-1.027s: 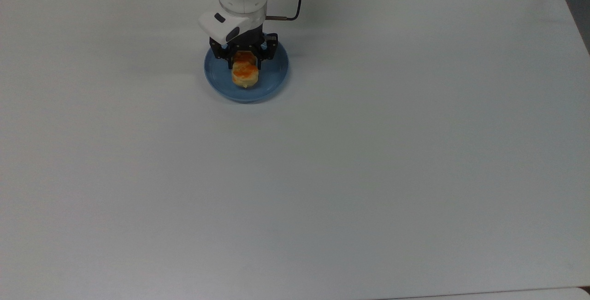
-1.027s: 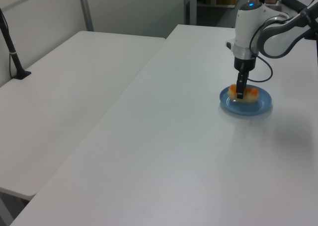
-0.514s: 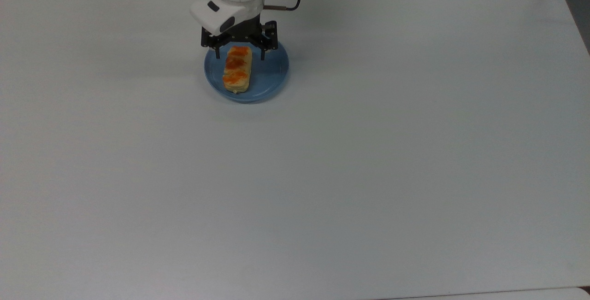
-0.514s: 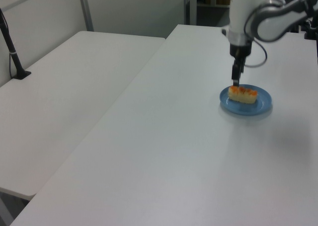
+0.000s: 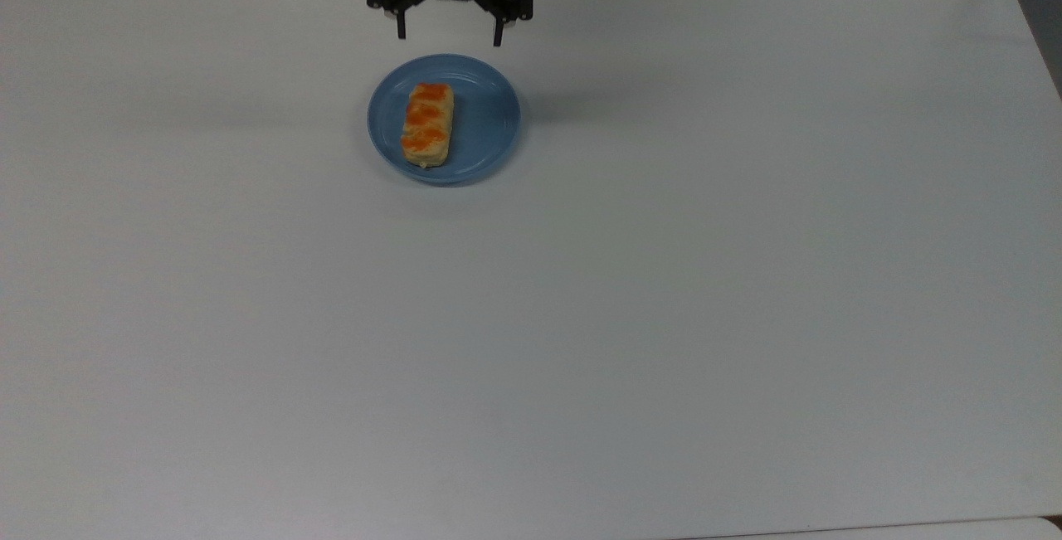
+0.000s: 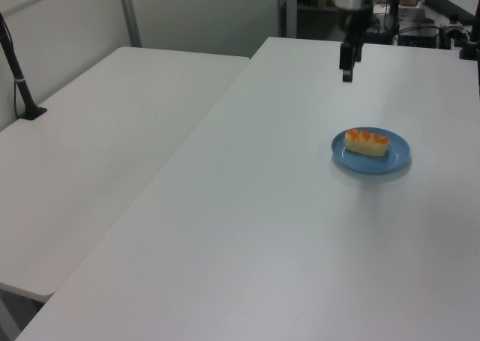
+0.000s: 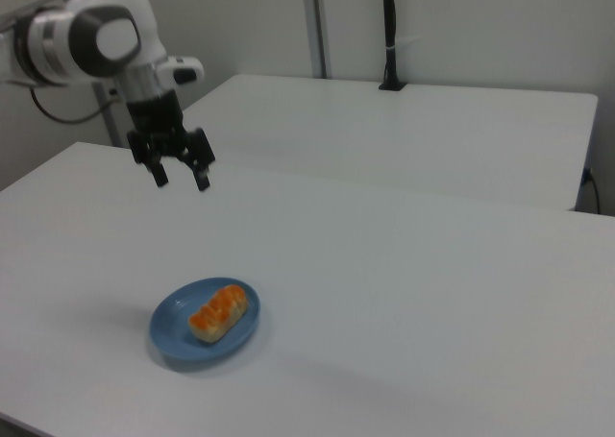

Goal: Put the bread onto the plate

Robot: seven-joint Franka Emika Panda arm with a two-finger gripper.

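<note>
**Bread lies on the blue plate, jaws released above**

The bread lies flat on the plate, its 3 orange-brown bumps facing up, toward the top view's left half of the dish. The plate sits on the white surface. The gripper hangs in the air well above and apart from the plate, toward the top view's upper edge; its jaws are spread wide and hold nothing. In the right view the gripper points down, clear of the bread.
</note>
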